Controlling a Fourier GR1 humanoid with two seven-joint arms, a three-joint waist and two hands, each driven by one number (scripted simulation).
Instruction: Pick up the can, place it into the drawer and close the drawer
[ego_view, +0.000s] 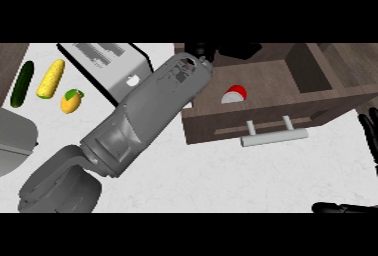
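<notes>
1. Drawer (310, 100): pulled out and open, brown walls around a dark well. Not yet closed, so probably the step left to do. Could jam or stop short if pushed off-centre, or if pushed while an arm crosses its rim.
2. Left forearm (148, 115): stretched from lower left up across the drawer's left corner, and the main thing in the way. Would likely get caught between drawer front and cabinet unless drawn clear first.
3. Grey appliance (103, 60): on the counter just left of the forearm, near enough to be knocked by a sideways withdrawal.
4. Curved grey object (15, 140): cut by the left edge, well apart from the drawer; no likely trouble.
5. Drawer handle (273, 136): pale bar on the front, unobstructed. Risk of a skewed shove if met at one end only.
6. Left hand (198, 50): black, at the forearm's far end above the drawer's back corner, mostly cut off; cannot tell whether released or clenched. Apart from the can.
7. Right hand (367, 132): resting at the right edge, fingers straight and relaxed, holding nothing.
8. Can (235, 94): red and white, inside the drawer near its left wall, tilted or on its side. Might roll when the drawer moves.
9. Cucumber (22, 84), corn (50, 78), mango (71, 101): far left, out of the way.
</notes>
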